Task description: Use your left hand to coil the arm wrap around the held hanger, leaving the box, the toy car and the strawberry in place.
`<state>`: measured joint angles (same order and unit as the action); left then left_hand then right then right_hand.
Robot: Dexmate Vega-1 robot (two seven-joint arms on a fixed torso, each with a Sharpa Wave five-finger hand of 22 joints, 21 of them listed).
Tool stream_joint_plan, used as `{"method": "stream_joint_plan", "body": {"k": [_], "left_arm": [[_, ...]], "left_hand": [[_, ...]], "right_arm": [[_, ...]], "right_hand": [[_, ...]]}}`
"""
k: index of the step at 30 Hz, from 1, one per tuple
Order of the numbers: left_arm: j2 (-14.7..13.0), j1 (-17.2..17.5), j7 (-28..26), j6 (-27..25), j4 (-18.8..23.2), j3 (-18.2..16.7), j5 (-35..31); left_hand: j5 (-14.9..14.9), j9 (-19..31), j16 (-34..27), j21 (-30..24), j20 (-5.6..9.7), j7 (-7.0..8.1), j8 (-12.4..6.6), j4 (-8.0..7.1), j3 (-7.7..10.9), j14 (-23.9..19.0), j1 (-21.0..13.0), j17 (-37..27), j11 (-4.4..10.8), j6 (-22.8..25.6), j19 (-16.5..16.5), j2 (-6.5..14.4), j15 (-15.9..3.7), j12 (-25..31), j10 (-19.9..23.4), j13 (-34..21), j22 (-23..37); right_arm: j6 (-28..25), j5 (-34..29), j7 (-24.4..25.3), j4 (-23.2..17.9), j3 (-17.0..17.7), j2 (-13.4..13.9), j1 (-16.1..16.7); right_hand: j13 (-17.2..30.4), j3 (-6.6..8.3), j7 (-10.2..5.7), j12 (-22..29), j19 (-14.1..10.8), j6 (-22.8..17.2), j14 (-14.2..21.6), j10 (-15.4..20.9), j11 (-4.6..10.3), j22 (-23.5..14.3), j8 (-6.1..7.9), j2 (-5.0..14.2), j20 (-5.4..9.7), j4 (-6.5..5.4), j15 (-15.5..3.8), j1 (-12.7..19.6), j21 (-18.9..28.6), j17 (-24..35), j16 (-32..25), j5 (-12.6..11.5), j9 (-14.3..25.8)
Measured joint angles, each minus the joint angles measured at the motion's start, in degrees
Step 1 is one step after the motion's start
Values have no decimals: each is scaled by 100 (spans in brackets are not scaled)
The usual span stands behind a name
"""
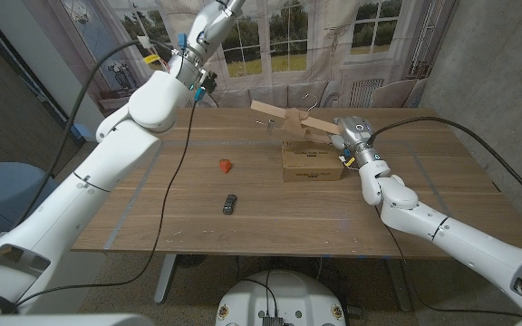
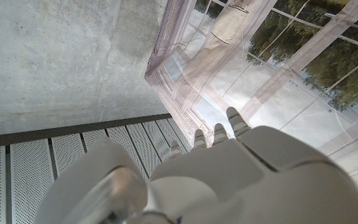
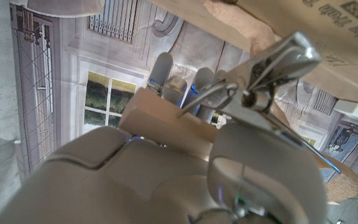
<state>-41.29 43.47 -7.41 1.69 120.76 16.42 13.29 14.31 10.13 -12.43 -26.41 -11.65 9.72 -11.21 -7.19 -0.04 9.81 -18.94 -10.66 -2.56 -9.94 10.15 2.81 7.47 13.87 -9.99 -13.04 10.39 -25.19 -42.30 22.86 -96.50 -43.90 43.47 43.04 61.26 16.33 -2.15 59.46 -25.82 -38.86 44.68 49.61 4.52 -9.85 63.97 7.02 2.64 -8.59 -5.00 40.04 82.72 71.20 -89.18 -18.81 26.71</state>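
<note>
Nearest the table's point(image 1: 134, 217) front edge lies the toy car point(image 1: 230, 204), in front of the box point(image 1: 312, 161); the strawberry point(image 1: 226, 165) sits left of that box. Just above the box, the right robot hand point(image 1: 350, 136) grips the wooden hanger point(image 1: 284, 119). Far up left of the box, the left robot hand point(image 2: 229, 168) is raised; its fingers are open.

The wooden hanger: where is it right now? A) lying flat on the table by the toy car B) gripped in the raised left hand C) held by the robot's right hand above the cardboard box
C: the right hand grips the hanger just over the box.
</note>
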Motion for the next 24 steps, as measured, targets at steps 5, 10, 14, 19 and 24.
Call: {"method": "stream_joint_plan", "body": {"k": [5,10,14,19,24], "left_arm": [[-35,0,95,23,-42,0,87],[-71,-29,177,23,-66,15,150],[-94,-54,233,23,-88,33,205],[-117,-67,297,23,-105,42,280],[-145,-68,347,23,-109,44,356]], "left_hand": [[0,0,0,2,0,0,21,0,0,0,0,0,0,0,0,0,0,-22,0,25,0],[0,0,0,2,0,0,21,9,-9,0,0,0,0,0,0,0,0,-38,0,28,1],[0,0,28,2,0,0,43,16,-16,0,0,-1,-21,0,0,0,0,-38,21,27,1],[1,0,45,2,0,0,46,16,-16,0,0,-1,-21,0,0,0,0,-38,21,41,1],[1,0,45,26,0,0,46,16,-16,0,1,-1,-21,0,0,1,1,-38,21,53,1]], "right_arm": [[-89,-20,-577,-153,3,132,-64],[-184,-40,-1078,-263,7,228,-124],[-269,-87,-1514,-319,3,286,-197],[-329,-166,-1943,-385,-47,354,-252],[-378,-263,-2306,-429,-106,409,-319]], "right_hand": [[-24,-69,-62,0,71,82,-165,-92,-33,26,-42,25,10,-25,49,-97,-215,-14,23,-86,34],[-22,-93,-82,0,109,144,-371,-215,-11,26,-66,21,-12,-49,100,-129,-479,-13,44,-182,54],[-53,-141,-91,0,109,153,-459,-277,-31,26,-66,-4,-12,-49,110,-154,-628,-13,89,-262,54],[-80,-143,-122,0,109,185,-522,-322,-26,26,-108,-4,-12,-47,132,-154,-761,-13,89,-315,54],[-141,-205,-122,0,109,184,-584,-336,-12,25,-147,-5,-12,-32,132,-153,-916,-40,101,-405,50]]}}
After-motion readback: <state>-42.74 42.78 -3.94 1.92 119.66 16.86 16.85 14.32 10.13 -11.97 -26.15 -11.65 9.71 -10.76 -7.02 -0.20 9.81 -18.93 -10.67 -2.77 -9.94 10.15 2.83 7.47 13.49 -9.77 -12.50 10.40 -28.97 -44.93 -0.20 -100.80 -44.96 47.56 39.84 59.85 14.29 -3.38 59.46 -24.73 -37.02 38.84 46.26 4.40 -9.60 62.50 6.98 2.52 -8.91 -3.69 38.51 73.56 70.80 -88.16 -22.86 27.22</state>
